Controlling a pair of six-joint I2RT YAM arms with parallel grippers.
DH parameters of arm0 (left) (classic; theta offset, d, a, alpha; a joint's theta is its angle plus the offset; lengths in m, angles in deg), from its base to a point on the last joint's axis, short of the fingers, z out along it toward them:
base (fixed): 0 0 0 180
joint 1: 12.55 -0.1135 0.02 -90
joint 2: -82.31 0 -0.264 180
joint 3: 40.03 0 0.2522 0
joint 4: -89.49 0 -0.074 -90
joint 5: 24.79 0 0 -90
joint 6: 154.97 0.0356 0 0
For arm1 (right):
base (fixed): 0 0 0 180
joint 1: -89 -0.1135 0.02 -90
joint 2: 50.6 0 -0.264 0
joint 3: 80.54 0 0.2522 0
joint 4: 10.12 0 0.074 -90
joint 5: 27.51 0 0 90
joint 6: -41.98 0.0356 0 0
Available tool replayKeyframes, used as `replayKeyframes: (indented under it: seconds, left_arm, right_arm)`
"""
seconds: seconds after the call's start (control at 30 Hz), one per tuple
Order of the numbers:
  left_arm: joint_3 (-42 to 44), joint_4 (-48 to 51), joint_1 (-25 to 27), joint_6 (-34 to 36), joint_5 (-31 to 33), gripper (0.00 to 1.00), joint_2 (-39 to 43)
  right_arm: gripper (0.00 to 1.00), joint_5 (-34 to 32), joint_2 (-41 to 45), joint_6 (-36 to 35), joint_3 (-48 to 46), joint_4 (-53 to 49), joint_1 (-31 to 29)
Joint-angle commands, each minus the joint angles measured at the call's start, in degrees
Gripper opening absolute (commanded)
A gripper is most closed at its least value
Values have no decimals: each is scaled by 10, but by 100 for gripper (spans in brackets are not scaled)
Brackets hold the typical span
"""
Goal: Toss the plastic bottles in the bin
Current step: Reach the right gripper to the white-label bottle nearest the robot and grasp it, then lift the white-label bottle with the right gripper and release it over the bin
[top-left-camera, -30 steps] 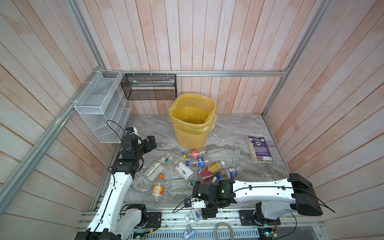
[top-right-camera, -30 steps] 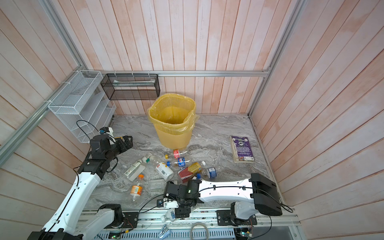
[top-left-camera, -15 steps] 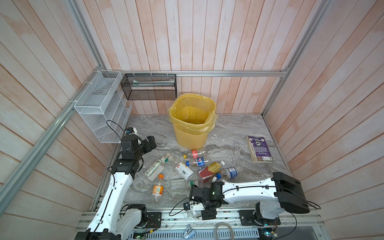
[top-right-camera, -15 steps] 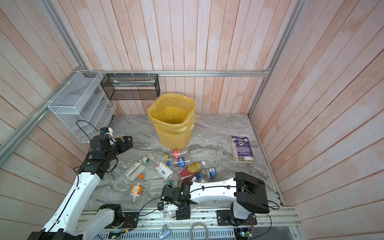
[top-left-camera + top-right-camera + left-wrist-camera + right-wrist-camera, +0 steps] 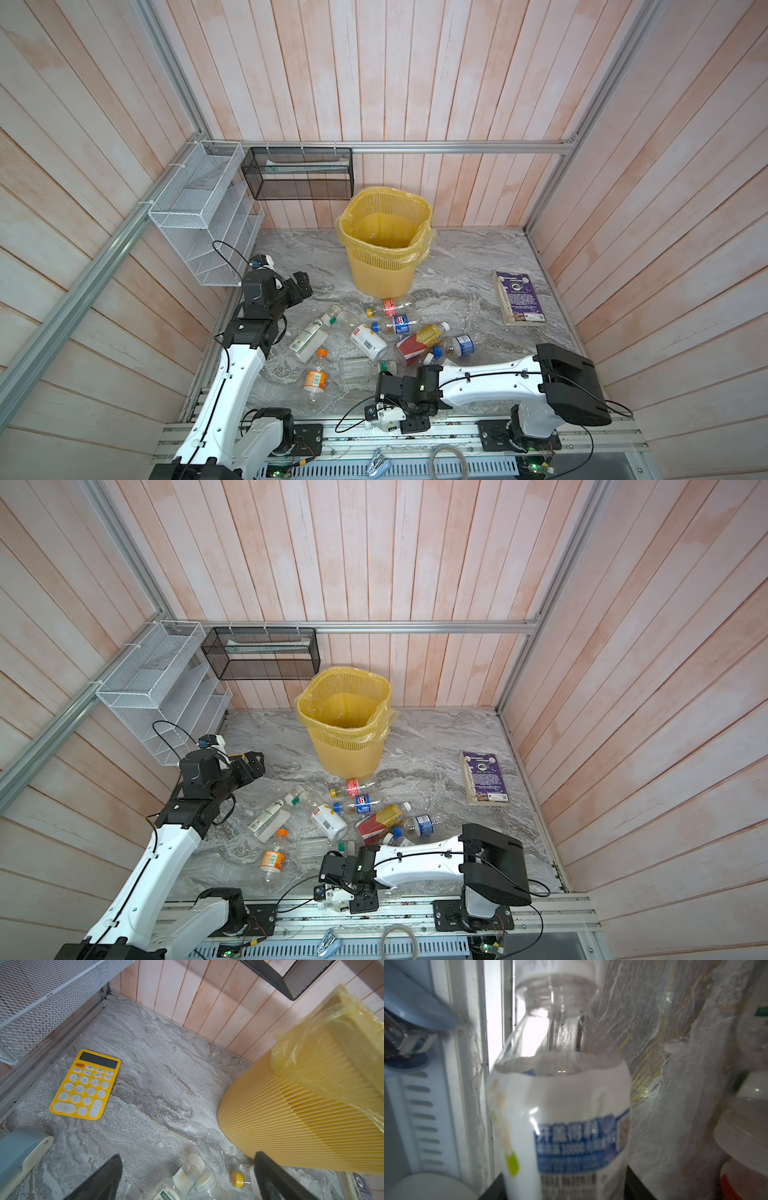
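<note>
In both top views the bin (image 5: 382,270) stands at the back of the table (image 5: 457,266). The plastic bottles (image 5: 368,341) lie loose in front of it, with none seen inside. The right arm (image 5: 490,376) reaches low along the front edge, likely after a stray. The left gripper (image 5: 300,286) hovers clear.

The left wrist view shows its jaws spread wide and empty.

In the right wrist view the right gripper (image 5: 564,1190) seems clamped on a white-labelled bottle (image 5: 560,1115), though blur hides the contact.
</note>
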State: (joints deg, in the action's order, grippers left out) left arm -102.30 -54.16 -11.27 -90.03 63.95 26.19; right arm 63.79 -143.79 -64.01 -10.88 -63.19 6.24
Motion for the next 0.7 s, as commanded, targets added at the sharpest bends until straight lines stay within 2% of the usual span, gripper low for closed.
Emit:
replayKeyframes:
  seconds: [0.0,0.1,0.23,0.33,0.47,0.57,0.67]
  left_arm:
    - [-8,11,-3,6,11,100,10]
    - [-9,11,-3,4,13,100,16]
    - [-5,-1,-4,-5,14,100,25]
    - [-3,-5,-4,-8,14,100,32]
    - [3,-4,-4,-1,19,100,38]
    - [7,-5,-4,-1,17,100,38]
    - [11,-8,-4,-3,16,100,39]
  right_arm:
    - [53,-28,38,17,21,10,29]
    - [52,-62,103,34,51,20,60]
    - [50,-165,187,41,95,86,119]
    - [51,-221,248,31,125,194,162]
    - [49,-289,323,-28,145,391,180]
    - [48,-292,362,-63,142,522,188]
    - [47,-282,370,-93,151,602,191]
